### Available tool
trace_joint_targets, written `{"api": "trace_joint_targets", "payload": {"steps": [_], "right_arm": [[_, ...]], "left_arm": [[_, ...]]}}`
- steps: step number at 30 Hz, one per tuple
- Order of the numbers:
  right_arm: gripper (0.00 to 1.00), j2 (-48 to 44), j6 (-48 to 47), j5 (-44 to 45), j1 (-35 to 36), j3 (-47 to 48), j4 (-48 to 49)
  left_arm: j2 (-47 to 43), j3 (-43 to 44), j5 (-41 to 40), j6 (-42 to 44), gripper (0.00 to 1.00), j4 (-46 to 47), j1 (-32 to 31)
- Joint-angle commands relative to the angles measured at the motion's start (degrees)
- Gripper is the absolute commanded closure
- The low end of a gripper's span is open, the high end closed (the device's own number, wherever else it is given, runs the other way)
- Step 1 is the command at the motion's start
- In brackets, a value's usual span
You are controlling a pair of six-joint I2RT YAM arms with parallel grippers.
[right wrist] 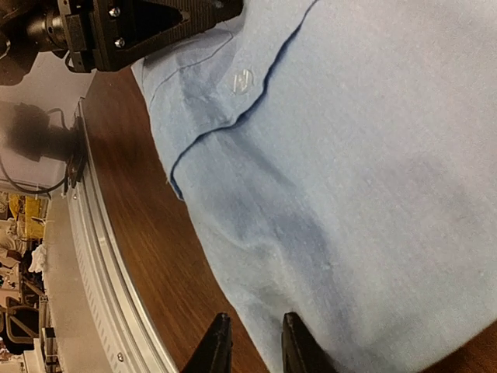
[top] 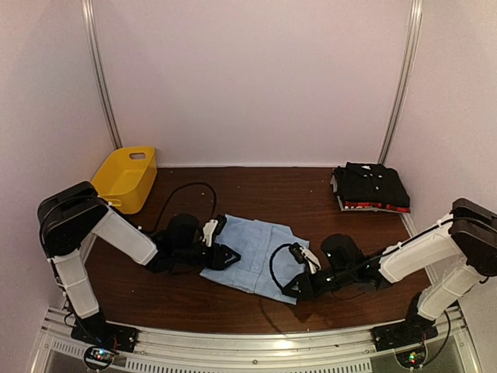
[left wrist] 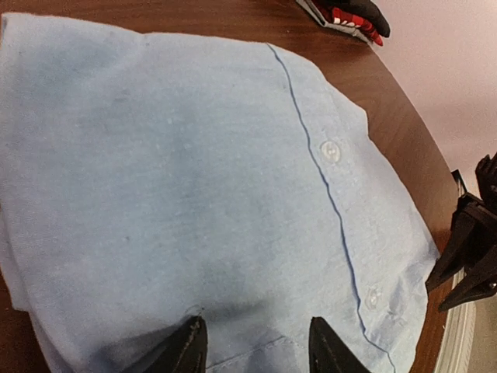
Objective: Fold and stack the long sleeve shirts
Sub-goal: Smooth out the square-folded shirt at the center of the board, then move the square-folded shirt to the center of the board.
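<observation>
At the near edge of the table (top: 272, 186), just beyond the metal rail (top: 256, 342), both arms are reaching in low from the two sides toward the light blue shirt (top: 252, 247). This shirt is lying in the near middle of the table and is showing as a rough rectangle with the button strip facing up and no sleeve hanging out. The right gripper (right wrist: 250, 348) is sitting at the near right corner of it; its fingers are standing close together with only a narrow gap. The hem is running right up to them, but whether the cloth is being pinched cannot be told. The left gripper (left wrist: 256, 348) is resting over the left edge of the same shirt with its fingers apart. The cloth is lying flat between them, so it seems not to be clamping anything. Farther back, at the far right, the black shirt (top: 373, 183) is lying folded on top of the red-edged shirt (top: 377, 206), so two pieces are probably finished. What is likely remaining is the last fold of the blue one and its move onto that stack. The right arm is lying on the near side of that path. A black cable (top: 190, 185) is looping behind the left gripper, and the yellow basket (top: 124, 180) is standing well apart in the far left corner.
</observation>
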Motion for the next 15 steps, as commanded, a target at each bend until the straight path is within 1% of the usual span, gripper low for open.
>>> {"api": "trace_joint_targets", "payload": {"steps": [1, 2, 4, 5, 8, 10, 13, 15], "right_arm": [[0.72, -10.6, -4.2, 6.5, -1.5, 2.2, -13.9], [0.69, -12.6, -5.0, 7.4, -2.3, 3.0, -16.2], [0.55, -15.5, -7.1, 9.0, -4.3, 5.4, -20.3], [0.50, -16.2, -8.5, 9.3, -5.7, 6.8, -22.2], [0.38, -15.8, -12.3, 8.4, -11.0, 12.0, -26.5], [0.28, -13.8, -14.9, 6.4, -15.0, 15.4, -27.7], [0.12, -8.1, -18.6, 2.8, -20.0, 21.6, -29.6], [0.08, -3.2, -20.9, 1.3, -22.1, 26.5, -31.7]], "left_arm": [[-6.6, 1.2, -4.0, 3.4, 0.54, -4.8, -0.2], [-8.0, 1.1, -4.2, 3.7, 0.54, -5.4, -0.2], [-10.7, 0.5, -4.6, 4.2, 0.54, -6.1, -0.5], [-11.8, 0.2, -4.9, 4.4, 0.54, -6.4, -1.2], [-13.8, -0.4, -5.9, 4.5, 0.54, -6.6, -3.8], [-13.9, -0.8, -7.2, 4.1, 0.54, -6.4, -6.0], [-13.0, -1.2, -9.2, 3.6, 0.54, -5.4, -9.2], [-11.7, -0.9, -10.3, 3.4, 0.54, -4.7, -11.1]]}}
